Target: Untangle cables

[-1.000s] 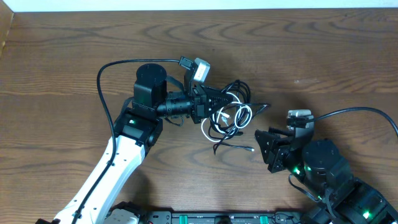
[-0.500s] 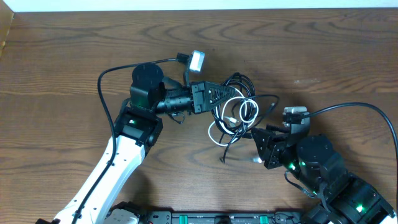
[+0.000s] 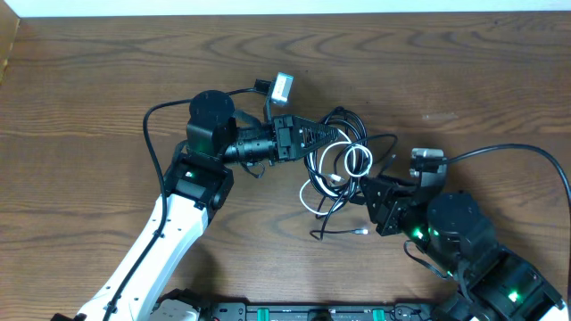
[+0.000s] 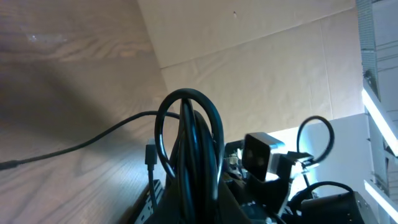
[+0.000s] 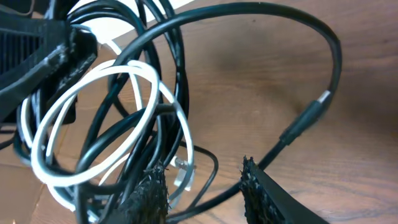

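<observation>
While smooth black cables and a white cable loop over the wood-grain bench, the left end effector pinches black strands; the right end effector gapes.

Cables tangled in one bundle, mid-counter.
I see black cable loops threaded through round white cable coils, all raised off the wood; one thin black tail with a small plug trails out below.
</observation>
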Robot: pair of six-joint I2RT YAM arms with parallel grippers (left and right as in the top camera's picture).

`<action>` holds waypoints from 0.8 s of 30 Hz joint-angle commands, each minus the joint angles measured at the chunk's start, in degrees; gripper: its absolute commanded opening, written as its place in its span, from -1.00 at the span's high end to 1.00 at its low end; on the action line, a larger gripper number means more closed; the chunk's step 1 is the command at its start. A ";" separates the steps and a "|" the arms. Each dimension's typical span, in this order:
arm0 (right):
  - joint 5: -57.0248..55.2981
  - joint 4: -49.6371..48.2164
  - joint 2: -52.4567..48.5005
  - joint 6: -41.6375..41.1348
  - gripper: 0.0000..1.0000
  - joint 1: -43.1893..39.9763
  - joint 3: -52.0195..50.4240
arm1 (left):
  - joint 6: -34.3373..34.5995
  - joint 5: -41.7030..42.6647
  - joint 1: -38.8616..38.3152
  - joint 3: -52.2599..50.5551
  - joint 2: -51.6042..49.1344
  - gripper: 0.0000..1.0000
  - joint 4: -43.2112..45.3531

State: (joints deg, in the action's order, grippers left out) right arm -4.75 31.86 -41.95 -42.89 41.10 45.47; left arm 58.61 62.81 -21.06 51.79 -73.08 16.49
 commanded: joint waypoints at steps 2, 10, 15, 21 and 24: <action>-0.46 -2.56 -4.37 -3.82 0.31 -0.24 0.59 | 1.55 2.93 0.09 0.94 0.11 0.85 0.42; -6.21 -5.42 -9.33 -3.80 0.64 -0.26 0.59 | 1.77 6.23 0.11 0.94 0.11 0.85 0.44; -10.62 -4.72 -9.79 -3.63 0.96 -0.31 0.59 | 3.23 6.27 0.11 0.94 0.11 0.85 1.55; -19.85 2.43 -8.85 -3.34 0.98 -1.97 0.59 | 3.21 7.13 0.11 0.94 0.11 0.85 2.54; -21.81 6.58 -7.04 -3.37 0.98 -4.98 0.59 | 3.13 7.08 0.15 0.94 0.11 0.85 2.54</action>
State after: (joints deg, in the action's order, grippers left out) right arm -18.68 36.07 -50.83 -46.30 39.07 45.56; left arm 61.30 67.55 -21.12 51.79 -73.25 18.26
